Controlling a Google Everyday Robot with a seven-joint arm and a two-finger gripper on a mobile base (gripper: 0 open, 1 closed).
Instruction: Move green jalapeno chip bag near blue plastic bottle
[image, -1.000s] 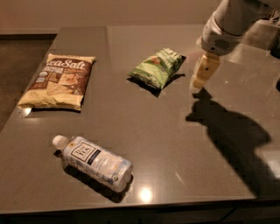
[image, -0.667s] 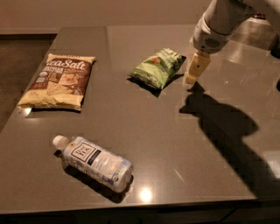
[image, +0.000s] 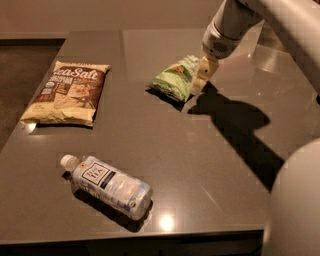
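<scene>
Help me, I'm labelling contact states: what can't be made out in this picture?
All in the camera view:
- Whether the tool, at the right edge of the green jalapeno chip bag, touches it; it overlaps that edge.
- The arm is cut off by the top and right edges.
- The label print on the blue plastic bottle is too small to read.
- A pale rounded robot part hides the near right corner of the table.

One view only, set above the near edge of the dark surface (image: 215, 170) and looking down at a slant across it toward the far edge. It stands fairly close: the water bottle (image: 107, 186) lies large at lower left, while the end effector (image: 200, 80) hangs at upper right of middle, just beside the green chip bag (image: 175, 80). The arm (image: 240, 20) enters from the top right, and a pale rounded robot part (image: 295, 205) fills the lower right corner
</scene>
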